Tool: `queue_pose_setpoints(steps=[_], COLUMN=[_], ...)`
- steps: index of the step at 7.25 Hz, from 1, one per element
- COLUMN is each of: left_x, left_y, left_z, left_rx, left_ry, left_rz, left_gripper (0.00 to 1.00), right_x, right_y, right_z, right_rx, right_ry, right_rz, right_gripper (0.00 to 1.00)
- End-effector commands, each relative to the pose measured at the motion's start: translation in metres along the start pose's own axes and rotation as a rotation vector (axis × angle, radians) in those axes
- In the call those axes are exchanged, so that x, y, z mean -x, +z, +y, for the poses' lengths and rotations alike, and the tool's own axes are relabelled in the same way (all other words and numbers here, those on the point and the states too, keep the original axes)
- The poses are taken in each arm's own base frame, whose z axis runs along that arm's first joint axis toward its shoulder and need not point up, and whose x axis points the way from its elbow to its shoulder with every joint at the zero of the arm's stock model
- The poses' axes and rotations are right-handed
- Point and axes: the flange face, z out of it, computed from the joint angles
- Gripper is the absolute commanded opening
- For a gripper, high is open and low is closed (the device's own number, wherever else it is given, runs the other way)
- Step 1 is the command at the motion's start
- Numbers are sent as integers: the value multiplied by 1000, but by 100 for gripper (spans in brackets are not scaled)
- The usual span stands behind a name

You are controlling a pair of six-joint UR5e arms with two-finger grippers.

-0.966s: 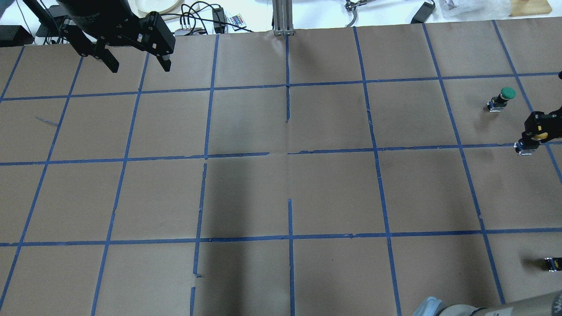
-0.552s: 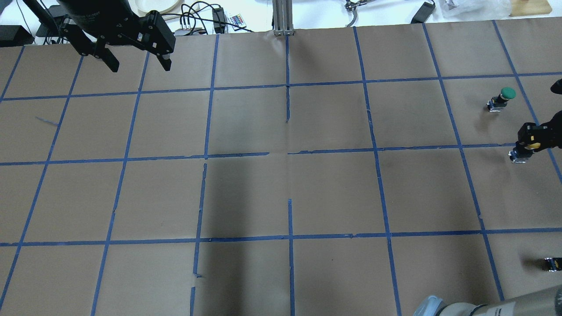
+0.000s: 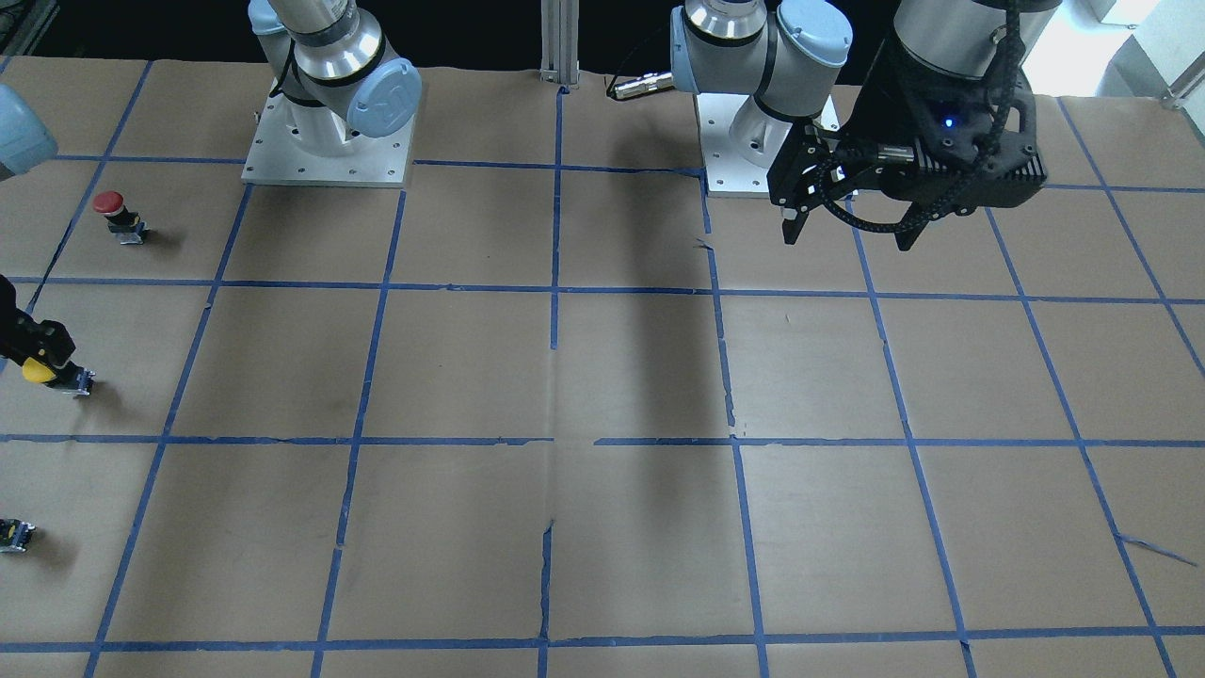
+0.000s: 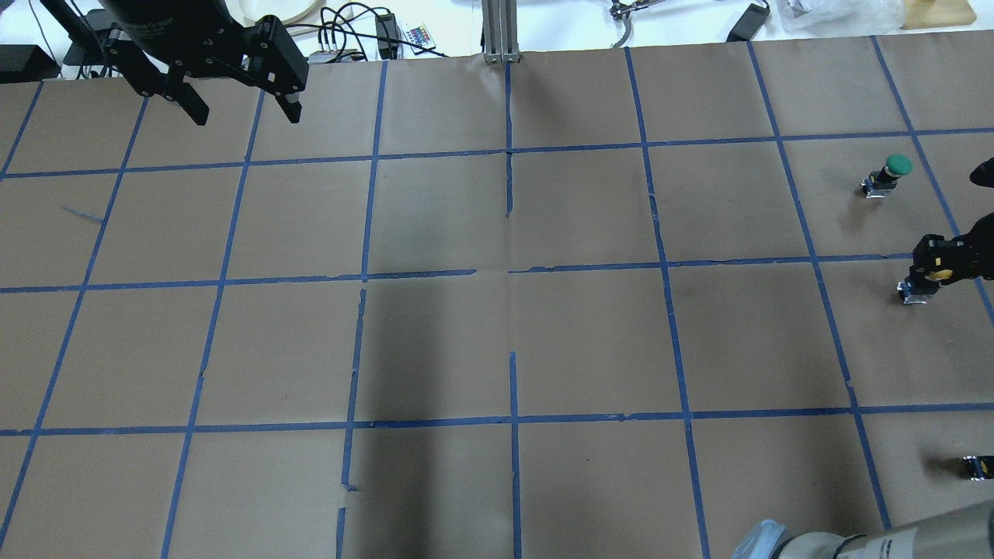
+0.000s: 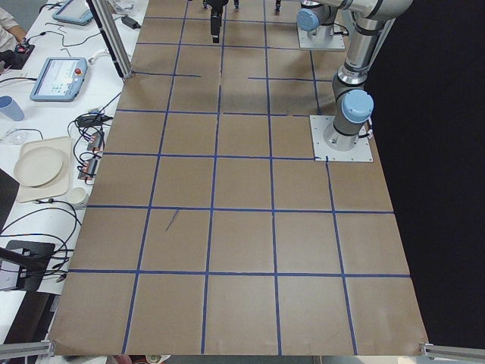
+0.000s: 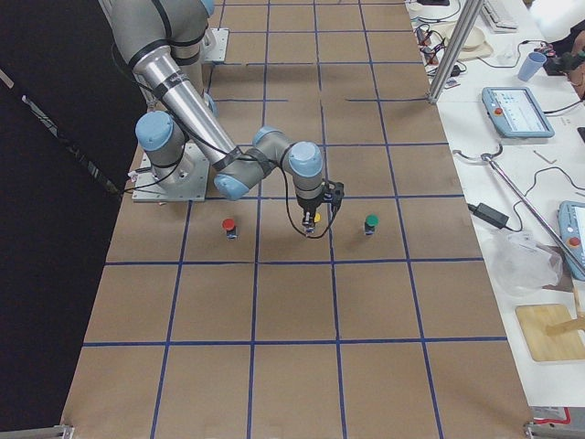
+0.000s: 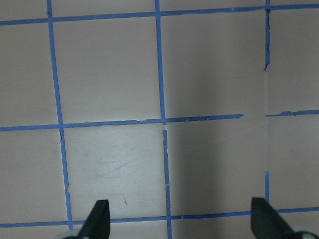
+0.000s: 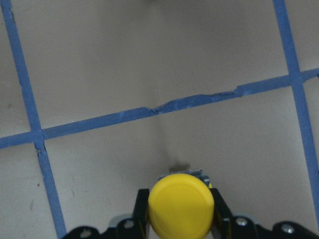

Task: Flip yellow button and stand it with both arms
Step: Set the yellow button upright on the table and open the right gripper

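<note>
The yellow button (image 4: 941, 273) has a round yellow cap (image 8: 181, 203) and a black-grey body. My right gripper (image 4: 934, 264) is shut on the cap at the table's far right edge. The body (image 3: 77, 380) hangs down close to the brown paper; I cannot tell if it touches. The held button also shows in the exterior right view (image 6: 314, 219). My left gripper (image 4: 247, 116) is open and empty, high over the far left of the table. Its wrist view shows only its two fingertips (image 7: 97, 219) above bare paper.
A green-capped button (image 4: 893, 171) stands just beyond the right gripper. A red-capped button (image 3: 115, 213) stands nearer the robot. Its black-grey body shows at the right edge of the top view. The table is brown paper with a blue tape grid (image 4: 512, 272). Cables and clutter lie along the far edge.
My right gripper has moved with the yellow button a little left and toward the robot's side. The left gripper has barely moved and stays open.
</note>
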Motion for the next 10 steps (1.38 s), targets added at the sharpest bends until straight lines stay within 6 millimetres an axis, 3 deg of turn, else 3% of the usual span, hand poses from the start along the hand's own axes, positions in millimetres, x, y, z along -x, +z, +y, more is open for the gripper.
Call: queue_pose_setpoints(steps=[1,3,5,7,8,10], left_x=[0,-1,-1,-1,-1,-1], left_y=[-2,6,4,6,4,2], left_z=[1,-2,-1,-2,-2,-1], left_rx=[-3,11,6,11,6,3], left_ry=[0,-3,-5,-5,-5,-4], left_rz=[0,2,1,2,1,1], left_gripper=[100,100,100,100,100,100], right_x=[-1,-1,-1,-1,-1,-5], right_y=[2,2,2,3,-1,-21], right_z=[1,1,1,2,1,0], right_rx=[6,8,10,15,10,58], right_ry=[1,2,3,4,3,4], right_rz=[4,4,4,0,3,42], right_gripper=[26,37,71,80,95,100])
